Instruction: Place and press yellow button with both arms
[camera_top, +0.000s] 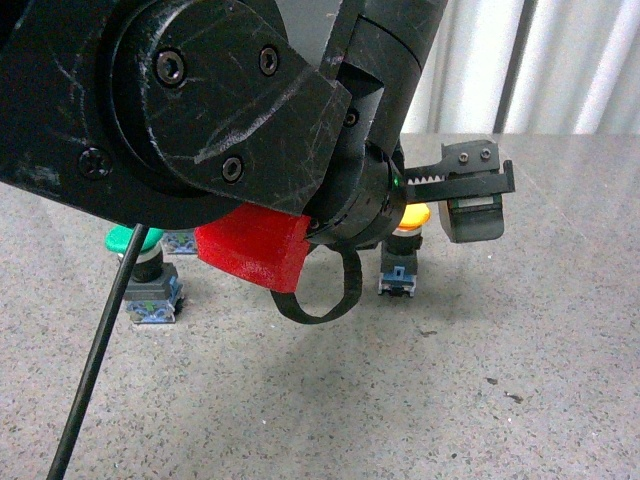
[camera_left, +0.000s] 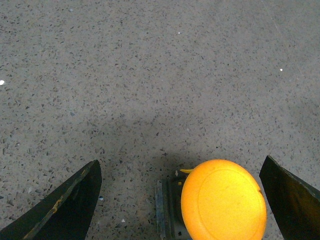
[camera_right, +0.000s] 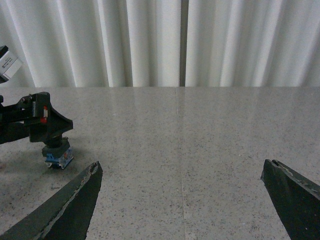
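Front view, left to right: a thin black cable (camera_top: 100, 350) slants across the lower left corner. The green button (camera_top: 133, 240) stands upright on the speckled grey table (camera_top: 420, 400), and a second blue-grey base (camera_top: 180, 241) sits just behind it. The left arm (camera_top: 200, 100) fills the upper left, with a red block (camera_top: 250, 250) under it and a black strap loop (camera_top: 325, 300) hanging beside the block.

The yellow button (camera_top: 412, 215) stands upright on the table right of centre, cap up, partly hidden by the arm's wrist. It is well apart from the green one.

Left wrist view: the left gripper (camera_left: 181, 160) hangs over the yellow cap with its fingers (camera_left: 70, 205) spread wide, one on each side of the cap. Neither touches it, and the gripper holds nothing.

Right wrist view: the right gripper (camera_right: 182, 162) is also spread wide and empty, above bare table and facing a white curtain (camera_right: 150, 45). The left arm's gripper and the button base show far off to one side.
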